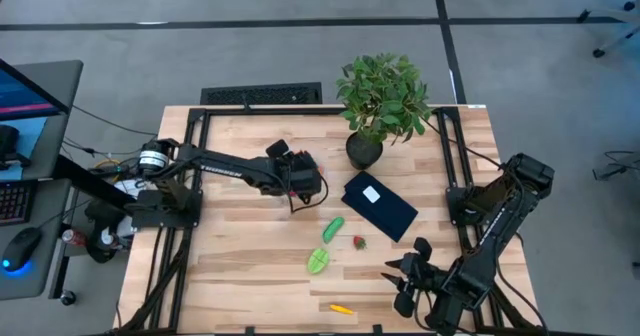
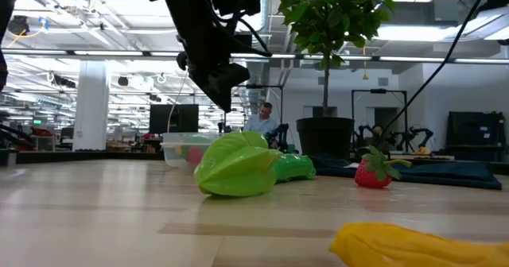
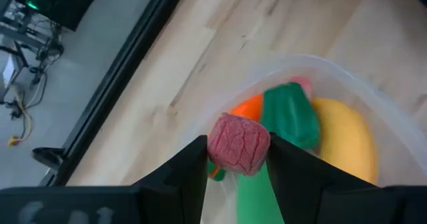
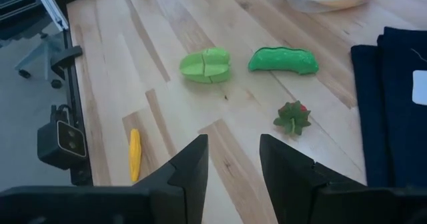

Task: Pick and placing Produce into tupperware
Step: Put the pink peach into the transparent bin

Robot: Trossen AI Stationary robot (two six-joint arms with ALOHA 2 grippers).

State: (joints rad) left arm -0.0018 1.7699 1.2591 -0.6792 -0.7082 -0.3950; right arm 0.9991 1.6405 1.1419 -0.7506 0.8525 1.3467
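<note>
My left gripper (image 1: pixel 303 181) hovers over the clear round tupperware (image 3: pixel 347 71), shut on a small wrinkled pink-red fruit piece (image 3: pixel 238 144). The tupperware holds orange, green, yellow and pink pieces, and rests on its base on the table (image 2: pixel 179 149). On the table lie a green cucumber (image 1: pixel 334 228), a green sliced fruit (image 1: pixel 318 262), a red strawberry (image 1: pixel 359 242) and a small yellow-orange piece (image 1: pixel 341 308). My right gripper (image 1: pixel 405 276) is open and empty near the table's near right corner, its fingers (image 4: pixel 193 164) pointing toward these pieces. My left gripper pinches the pink-red piece by its two opposite sides (image 3: pixel 215 147) between its two fingers. The fingers come from above, pointing down. The piece is lifted clear, above the tupperware's opening.
A potted leafy plant (image 1: pixel 380 106) stands at the far middle-right. A dark blue flat rectangle with a white label (image 1: pixel 380 206) lies beside it, to the right of the tupperware. Black frame rails run along the table's left and right sides. A person shows far behind in the low view (image 2: pixel 261 118).
</note>
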